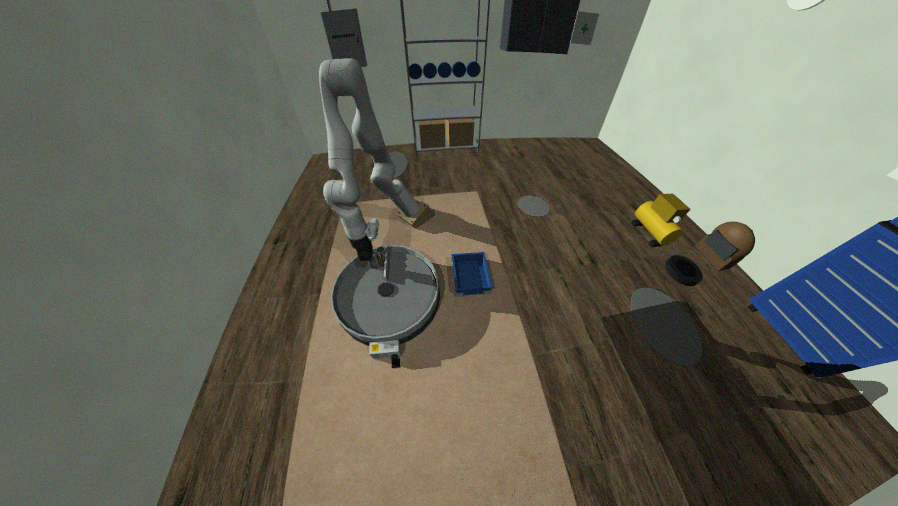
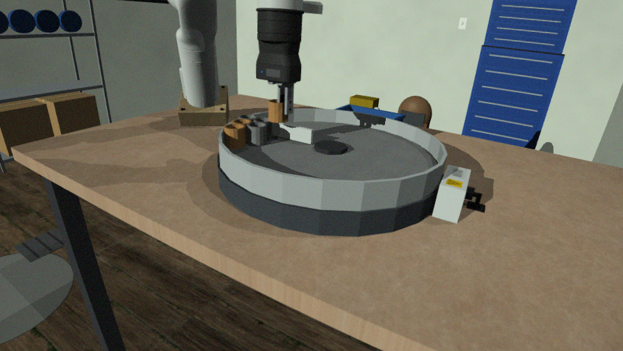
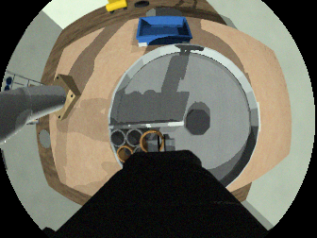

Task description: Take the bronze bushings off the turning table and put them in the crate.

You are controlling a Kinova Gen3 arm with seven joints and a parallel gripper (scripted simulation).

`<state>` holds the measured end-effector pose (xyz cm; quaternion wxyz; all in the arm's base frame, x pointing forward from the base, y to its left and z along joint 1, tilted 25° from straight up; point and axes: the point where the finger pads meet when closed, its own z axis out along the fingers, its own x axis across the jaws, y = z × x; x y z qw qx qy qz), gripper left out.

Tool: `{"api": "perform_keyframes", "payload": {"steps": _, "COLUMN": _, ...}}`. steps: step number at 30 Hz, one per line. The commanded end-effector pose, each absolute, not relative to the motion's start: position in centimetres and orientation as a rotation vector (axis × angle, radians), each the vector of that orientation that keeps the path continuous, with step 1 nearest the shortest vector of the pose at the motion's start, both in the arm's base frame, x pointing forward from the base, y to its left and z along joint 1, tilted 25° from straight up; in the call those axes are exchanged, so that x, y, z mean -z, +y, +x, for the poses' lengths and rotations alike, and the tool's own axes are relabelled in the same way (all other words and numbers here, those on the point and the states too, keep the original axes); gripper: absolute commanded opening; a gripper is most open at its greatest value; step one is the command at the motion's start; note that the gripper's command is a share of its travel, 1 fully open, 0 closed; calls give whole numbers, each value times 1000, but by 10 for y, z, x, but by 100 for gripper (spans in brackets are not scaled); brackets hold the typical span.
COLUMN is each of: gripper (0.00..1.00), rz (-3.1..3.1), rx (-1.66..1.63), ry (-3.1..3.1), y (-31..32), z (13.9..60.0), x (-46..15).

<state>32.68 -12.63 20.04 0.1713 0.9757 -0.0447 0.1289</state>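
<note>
My gripper [image 1: 379, 256] [image 2: 284, 111] [image 3: 161, 140] is shut on the wall of a bronze bushing [image 2: 277, 111] [image 3: 151, 131], held upright above the turning table [image 1: 383, 317] [image 2: 300, 193] [image 3: 228, 94]. A bronze bushing [image 2: 235, 136] [image 3: 125, 146] stands near the table's rim, with another bronze rim just behind it in the exterior view. Steel bushings [image 2: 258, 133] stand close beside them; two steel rims show in the wrist view, one ring [image 3: 117, 130] left of the other [image 3: 134, 129]. My gripper hides part of the group. The blue crate [image 1: 472, 291] [image 2: 386, 113] [image 3: 165, 38] stands outside the turning table and looks empty.
A pale straight bar [image 1: 385, 264] [image 2: 298, 133] [image 3: 146, 125] runs across the turning table beside the bushings. A dark hub [image 1: 385, 289] [image 2: 330, 147] [image 3: 197, 121] is at its centre. The raised rim surrounds it. A white box [image 1: 383, 349] [image 2: 451, 193] stands against the outside.
</note>
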Motion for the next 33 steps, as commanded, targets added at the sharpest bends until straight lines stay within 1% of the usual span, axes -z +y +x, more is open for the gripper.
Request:
{"api": "perform_keyframes", "payload": {"steps": 1, "gripper": 0, "rz": 2771, "rx": -369, "ry": -118, "y": -124, "z": 328, "x": -201}}
{"api": "perform_keyframes", "payload": {"steps": 6, "gripper": 0, "rz": 2771, "rx": -369, "ry": -118, "y": -124, "z": 328, "x": -201}}
{"api": "perform_keyframes", "payload": {"steps": 11, "gripper": 0, "rz": 2772, "rx": -369, "ry": -116, "y": -118, "z": 323, "x": -218}}
{"api": "perform_keyframes", "payload": {"steps": 23, "gripper": 0, "rz": 2772, "rx": -369, "ry": -116, "y": -118, "z": 323, "x": -218}}
{"api": "perform_keyframes", "payload": {"steps": 28, "gripper": 0, "rz": 2773, "rx": -370, "ry": -115, "y": -112, "z": 318, "x": -236}}
{"api": "perform_keyframes", "payload": {"steps": 33, "gripper": 0, "rz": 2773, "rx": -370, "ry": -115, "y": -112, "z": 318, "x": -236}}
